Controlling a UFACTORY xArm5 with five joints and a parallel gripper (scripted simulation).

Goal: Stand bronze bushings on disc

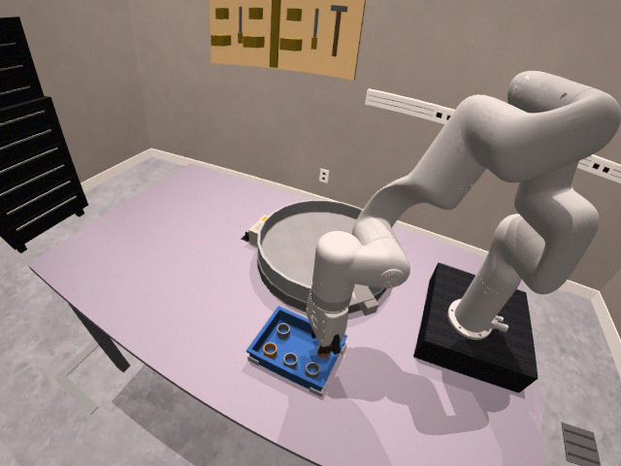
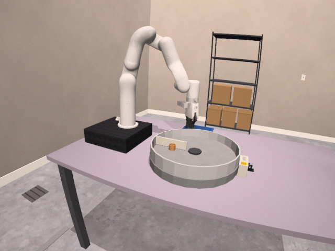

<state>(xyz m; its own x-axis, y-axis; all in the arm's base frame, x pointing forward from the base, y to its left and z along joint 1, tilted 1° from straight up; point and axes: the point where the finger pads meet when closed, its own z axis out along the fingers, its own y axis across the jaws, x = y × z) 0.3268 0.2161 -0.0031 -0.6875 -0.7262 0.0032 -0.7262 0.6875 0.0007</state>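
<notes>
The gripper (image 1: 327,347) reaches straight down into the blue crate (image 1: 264,337), its dark fingers set around a bronze bushing (image 1: 323,352) at the crate's corner nearest the arm's black base (image 1: 521,371); the jaws stand partly open at a steady gap, with no sign of a grip on the bushing; a second bronze bushing (image 1: 270,349), a short orange-brown ring with an open top, stands at the opposite side; three grey steel bushings (image 1: 290,358) stand upright among them; on the turntable (image 2: 194,172), another bronze bushing (image 2: 172,146) stands upright on the disc beside a pale divider wall (image 2: 162,141), apart from the dark hub (image 2: 194,151)
</notes>
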